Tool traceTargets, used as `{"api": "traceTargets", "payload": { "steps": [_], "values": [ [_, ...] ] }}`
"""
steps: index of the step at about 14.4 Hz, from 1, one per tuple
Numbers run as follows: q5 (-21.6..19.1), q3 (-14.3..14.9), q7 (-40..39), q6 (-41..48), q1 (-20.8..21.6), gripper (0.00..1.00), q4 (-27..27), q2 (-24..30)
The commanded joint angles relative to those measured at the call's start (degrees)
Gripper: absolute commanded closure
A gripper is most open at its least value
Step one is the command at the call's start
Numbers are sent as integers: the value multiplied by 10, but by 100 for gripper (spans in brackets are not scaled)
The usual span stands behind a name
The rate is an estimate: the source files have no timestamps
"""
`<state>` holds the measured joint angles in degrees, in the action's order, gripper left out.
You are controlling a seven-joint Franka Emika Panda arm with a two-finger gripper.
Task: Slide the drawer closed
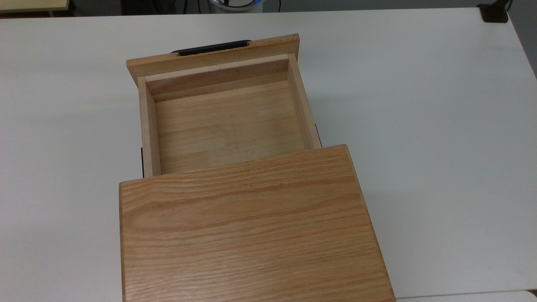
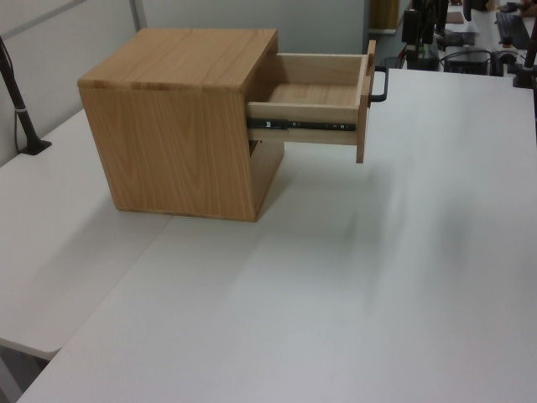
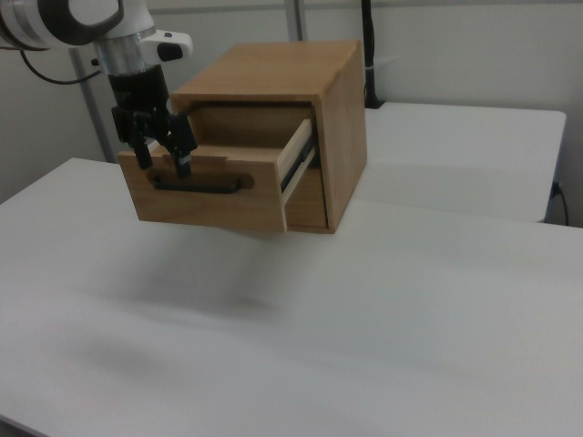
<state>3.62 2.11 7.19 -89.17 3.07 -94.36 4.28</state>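
Drawer pulled out of cabinet, jaws apart nr front panel, above handle, white table.

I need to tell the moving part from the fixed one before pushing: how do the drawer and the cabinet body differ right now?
The drawer is a shallow open-topped box, empty inside; the cabinet body is a taller closed box with a broad flat top. The drawer is pulled far out, overhanging the table; the cabinet body rests on it. The drawer carries a black bar handle; the cabinet body shows none. Both are light oak.
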Motion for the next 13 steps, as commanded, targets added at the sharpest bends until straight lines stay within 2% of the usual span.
{"api": "traceTargets", "payload": {
  "steps": [1,9,10,12,13],
  "values": [
    [-21,3,-40,27,-2,0,11,-30],
    [-21,4,-45,29,-5,0,12,-30],
    [-20,4,-66,29,-7,13,12,-30],
    [-20,4,-110,40,-7,59,10,-30],
    [-20,4,-111,41,-5,69,9,-30]
  ]
}}
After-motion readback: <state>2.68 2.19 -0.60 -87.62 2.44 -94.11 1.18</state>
